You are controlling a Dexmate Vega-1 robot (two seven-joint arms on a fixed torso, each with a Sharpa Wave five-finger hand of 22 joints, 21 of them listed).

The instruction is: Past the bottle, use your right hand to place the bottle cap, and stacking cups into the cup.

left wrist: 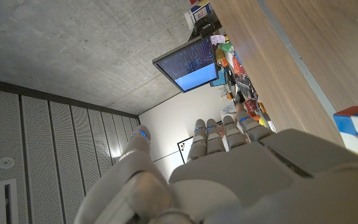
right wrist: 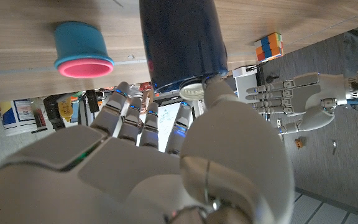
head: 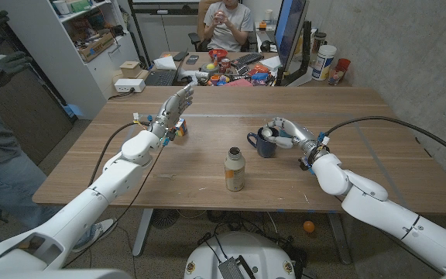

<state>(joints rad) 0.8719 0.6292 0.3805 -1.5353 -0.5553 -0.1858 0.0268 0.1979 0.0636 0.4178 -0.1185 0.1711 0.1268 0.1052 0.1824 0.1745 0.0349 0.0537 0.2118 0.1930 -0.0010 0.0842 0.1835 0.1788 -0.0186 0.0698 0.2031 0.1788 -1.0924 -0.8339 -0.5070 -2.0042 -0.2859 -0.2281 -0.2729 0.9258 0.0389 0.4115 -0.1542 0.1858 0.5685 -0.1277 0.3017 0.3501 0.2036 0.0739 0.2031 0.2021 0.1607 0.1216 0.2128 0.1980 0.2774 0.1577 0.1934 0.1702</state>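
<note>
Wooden table (head: 378,155) — right hand (head: 286,132) fingers (right wrist: 129,115) pinching bottle cap (right wrist: 192,91) at cup (head: 266,144) rim — left hand (head: 173,108) fingers straight, together.

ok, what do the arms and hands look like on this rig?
Both arms have glossy white rounded shells. The left hand and right hand are light grey, with segmented fingers showing small blue lights in the wrist views. A black cable runs along each forearm, with small coloured fittings at the wrists.

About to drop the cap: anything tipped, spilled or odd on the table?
Nothing stands out. The tan metal bottle and dark blue mug stand upright, nothing spilled; the right hand holds the white bottle cap by the mug's rim.
</note>
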